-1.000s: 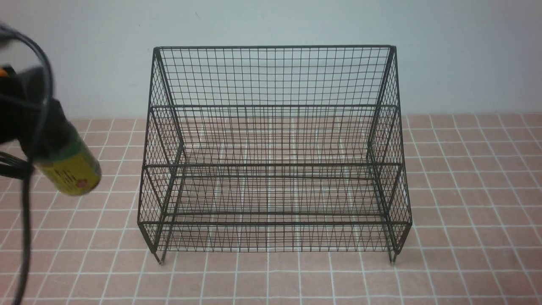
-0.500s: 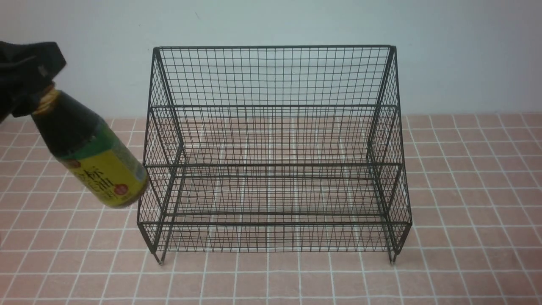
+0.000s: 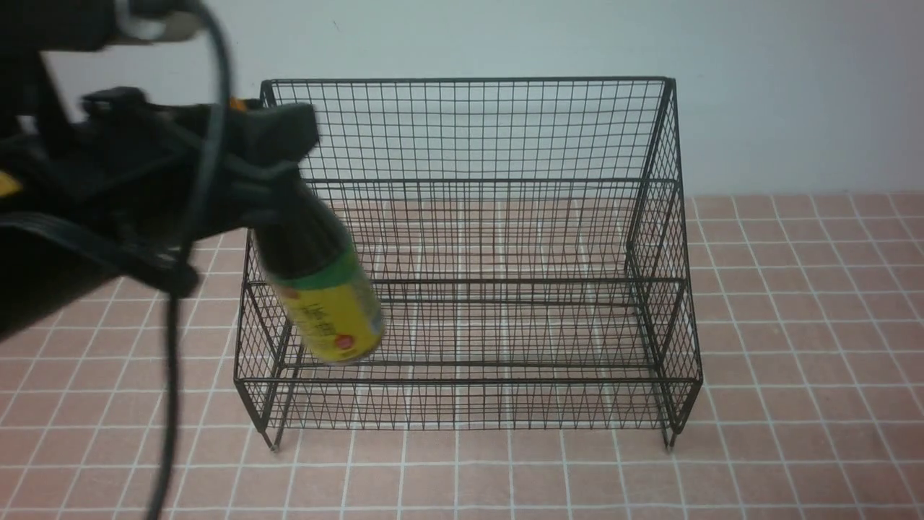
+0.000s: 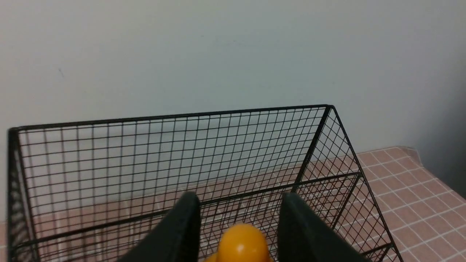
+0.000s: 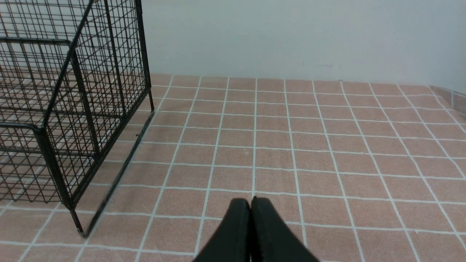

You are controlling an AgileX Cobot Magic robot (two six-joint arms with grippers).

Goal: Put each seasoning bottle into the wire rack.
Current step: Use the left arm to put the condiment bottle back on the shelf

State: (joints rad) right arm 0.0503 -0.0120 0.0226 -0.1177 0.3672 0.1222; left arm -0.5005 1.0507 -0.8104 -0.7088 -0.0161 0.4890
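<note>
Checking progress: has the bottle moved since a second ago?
Yes. The bottle moved right, from left of the rack to over its left part.

Soft even light, faint shadows, seasoning bottle point(image 3: 321, 292) slightly motion-blurred

Background stuff: the table point(image 3: 794, 325) is covered in small pinkish-brown square tiles with white grout, running straight back to the wall point(image 3: 794, 94). The wall's plain, pale grey-blue and pretty evenly lit. There's a tiny dark mark point(image 3: 336, 25) high up on it, toward the left in the front view. The right wrist view also shows a faint smudge point(image 5: 322, 66) just above where the wall meets the tiles. At the far right the tiles look like they curl up into a low lip point(image 4: 409, 150), can't say for sure.
</note>
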